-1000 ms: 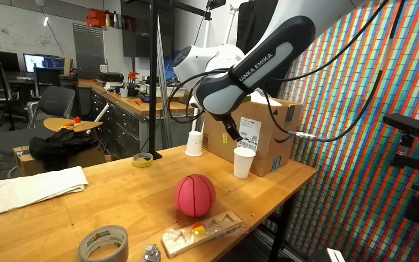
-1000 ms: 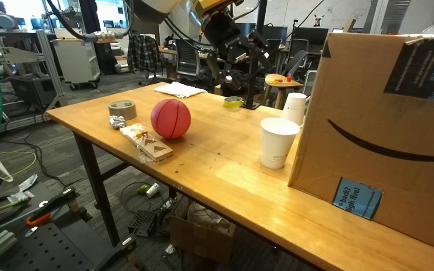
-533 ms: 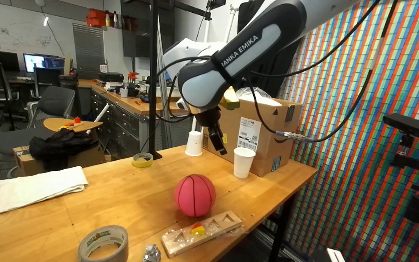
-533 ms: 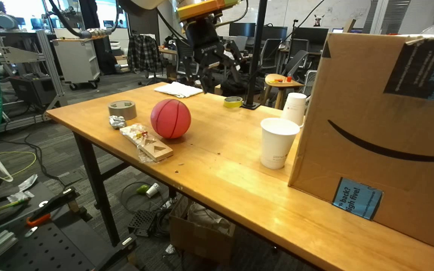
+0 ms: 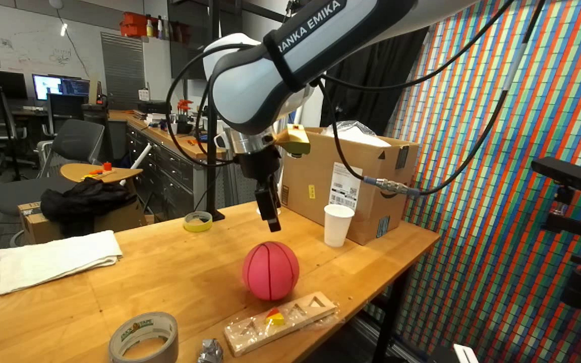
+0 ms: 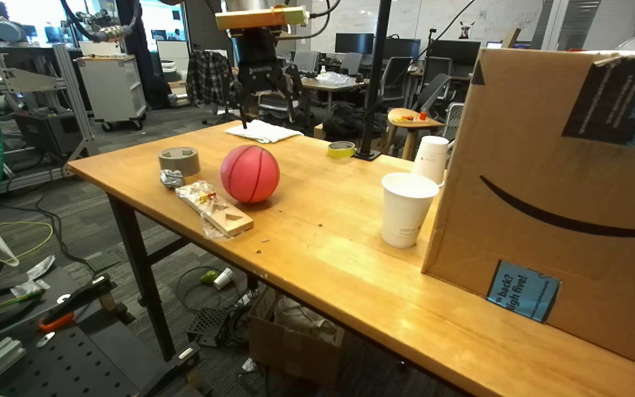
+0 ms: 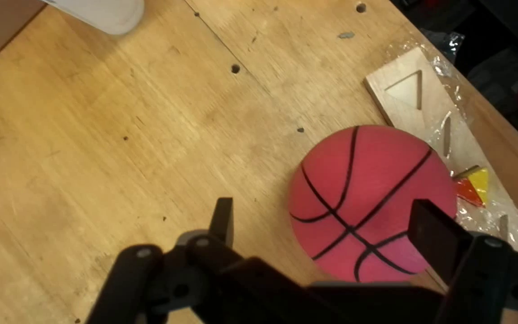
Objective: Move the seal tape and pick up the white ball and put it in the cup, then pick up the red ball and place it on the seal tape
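Your gripper (image 7: 322, 216) has its fingers spread wide and holds nothing. Below, the red ball (image 7: 369, 198) sits just beside the wooden board (image 7: 461, 144). It lies nearer the finger on the board's side, so you likely need to slide toward the board before going down.

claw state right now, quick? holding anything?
Black two-fingered claw: open, holding nothing, raised clear of the round red-pink rubber ball with dark seam lines.
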`<state>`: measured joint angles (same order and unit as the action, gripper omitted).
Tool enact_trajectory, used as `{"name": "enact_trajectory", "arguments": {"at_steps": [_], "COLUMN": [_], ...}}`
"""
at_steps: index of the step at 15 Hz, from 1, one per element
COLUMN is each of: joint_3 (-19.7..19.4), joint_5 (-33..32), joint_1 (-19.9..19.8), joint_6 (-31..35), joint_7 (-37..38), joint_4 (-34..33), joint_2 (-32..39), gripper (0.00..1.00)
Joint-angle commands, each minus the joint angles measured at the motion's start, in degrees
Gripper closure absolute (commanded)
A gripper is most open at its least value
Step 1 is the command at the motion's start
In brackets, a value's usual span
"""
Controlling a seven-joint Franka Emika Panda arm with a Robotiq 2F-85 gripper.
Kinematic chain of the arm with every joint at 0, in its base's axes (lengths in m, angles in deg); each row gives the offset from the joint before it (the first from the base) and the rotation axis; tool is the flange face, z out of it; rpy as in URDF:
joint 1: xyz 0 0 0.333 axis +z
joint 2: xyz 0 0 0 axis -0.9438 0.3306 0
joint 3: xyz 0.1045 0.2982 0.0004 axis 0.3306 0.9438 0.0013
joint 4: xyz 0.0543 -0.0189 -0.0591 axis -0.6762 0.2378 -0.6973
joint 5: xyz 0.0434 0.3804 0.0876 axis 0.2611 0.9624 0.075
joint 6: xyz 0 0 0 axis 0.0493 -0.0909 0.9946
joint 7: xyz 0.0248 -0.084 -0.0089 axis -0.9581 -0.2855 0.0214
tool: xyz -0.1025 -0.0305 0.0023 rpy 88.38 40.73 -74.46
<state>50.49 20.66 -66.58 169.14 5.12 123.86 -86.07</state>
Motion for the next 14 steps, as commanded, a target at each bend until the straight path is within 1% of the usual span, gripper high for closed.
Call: {"name": "enact_trajectory", "arguments": {"at_steps": [1,2,5,14], "joint_3": [0.41,0.50,0.44,0.97], "joint_5": [4.01,4.59,3.60,8.52], "joint_1": [0.72,0.92,1.14,1.59], "joint_6": [-0.39,-0.53,-0.69,1.11], "joint_7": [-1.80,-1.76,-1.70,-2.62], "joint_4": [0.69,0.82,2.08,4.97], "joint_2": [-2.23,-2.29,-2.81,-1.38], "gripper": [0.00,0.00,0.00,0.00]}}
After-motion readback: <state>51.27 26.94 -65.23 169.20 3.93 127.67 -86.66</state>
